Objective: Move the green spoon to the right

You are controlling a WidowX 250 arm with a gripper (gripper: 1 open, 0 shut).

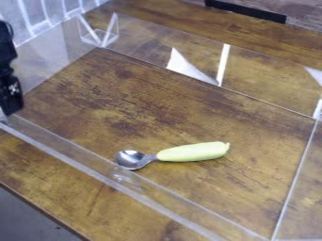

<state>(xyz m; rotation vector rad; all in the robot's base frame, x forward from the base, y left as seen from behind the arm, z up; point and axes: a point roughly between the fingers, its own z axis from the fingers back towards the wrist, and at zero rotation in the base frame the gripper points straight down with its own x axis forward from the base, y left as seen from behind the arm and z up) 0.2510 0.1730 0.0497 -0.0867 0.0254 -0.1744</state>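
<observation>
Near the front of a wooden table (107, 193), a green spoon (191, 152) lies with its silver bowl left, handle right, beside a clear plastic strip. Farther back, at the left edge, is the dark gripper (8, 102), partly cropped, well apart from the spoon; its opening and any hold are unclear. Reaching, grasping and shifting right likely all remain.

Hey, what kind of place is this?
Probably a robotics lab or test station: a dark robot gripper at the edge, clear plastic walls around a wooden tabletop, and just one green spoon inside.
</observation>
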